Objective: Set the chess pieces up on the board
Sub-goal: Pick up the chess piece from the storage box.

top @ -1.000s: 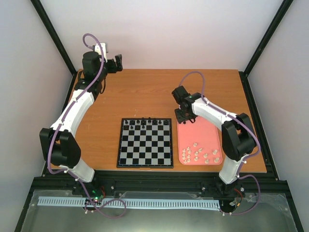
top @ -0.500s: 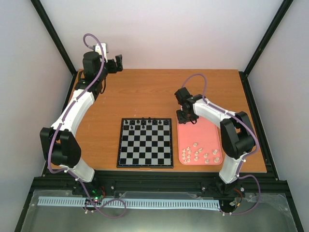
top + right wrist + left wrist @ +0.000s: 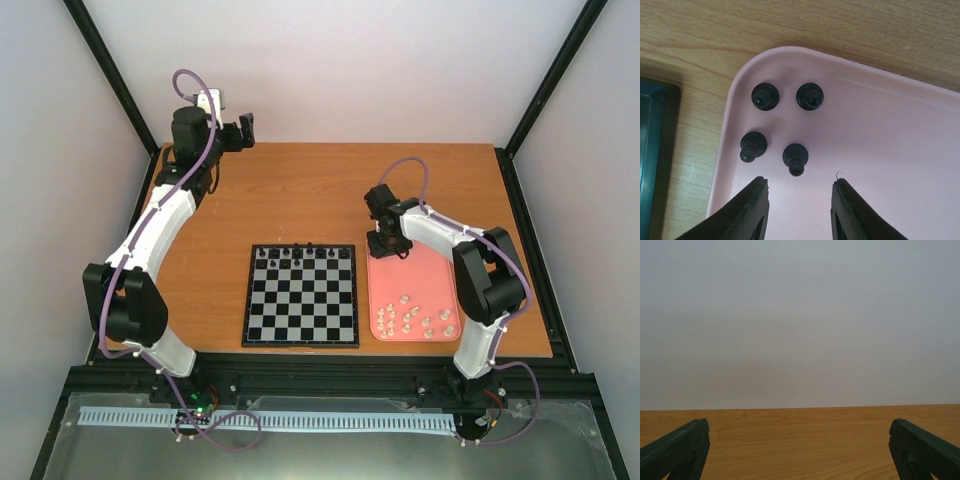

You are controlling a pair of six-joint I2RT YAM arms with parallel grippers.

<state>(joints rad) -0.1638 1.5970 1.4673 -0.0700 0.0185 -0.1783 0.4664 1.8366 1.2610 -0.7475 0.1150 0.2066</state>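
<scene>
The left gripper (image 3: 243, 130) hangs wide open at the far left of the table (image 3: 300, 190), likely parked clear of the work. The board (image 3: 300, 300) carries black pieces (image 3: 296, 253) along its far row. Over a corner of the pink tray (image 3: 890, 150), the right gripper (image 3: 800, 184) is part-open and empty. A black pawn (image 3: 795, 159) lies just ahead of its gap, seemingly lined up for pickup.

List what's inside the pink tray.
Four black pieces sit in the pink tray's far-left corner; cream-white pieces cluster at its near end. In the top view, the right gripper hides the black ones.
</scene>
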